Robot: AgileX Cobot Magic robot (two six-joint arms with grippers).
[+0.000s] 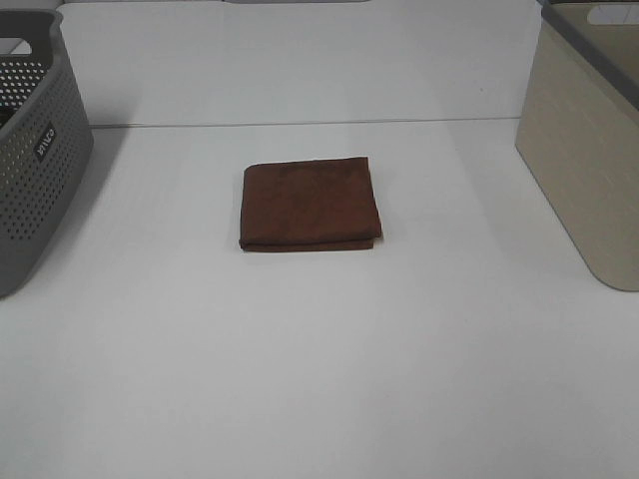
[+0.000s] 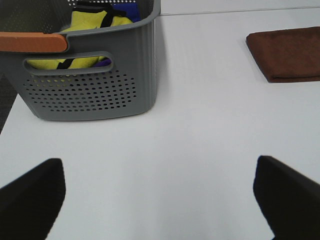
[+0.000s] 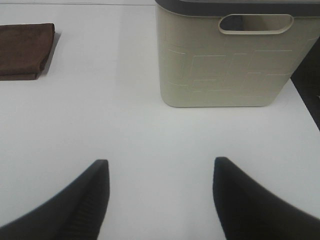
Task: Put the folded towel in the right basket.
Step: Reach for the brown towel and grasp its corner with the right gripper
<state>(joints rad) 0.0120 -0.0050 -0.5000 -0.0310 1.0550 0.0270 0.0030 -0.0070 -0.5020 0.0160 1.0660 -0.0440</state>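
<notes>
The folded towel point(image 1: 310, 205) lies flat in the middle of the surface point(image 1: 319, 389), well apart from the beige right basket point(image 1: 589, 170). No step looks begun yet: the right gripper point(image 3: 160, 165) and left gripper point(image 2: 159, 162) are released and hold nothing. The next move likely calls for the right gripper to reach left and pinch the towel's edge.

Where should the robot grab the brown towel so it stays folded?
Probably the right edge of the towel, pinching all the layers together. It lies flat on the table, so the right hand, which is partly open, would come down from above on that side, the one facing the beige basket. Grabbing just a corner might let it unfold.
</notes>
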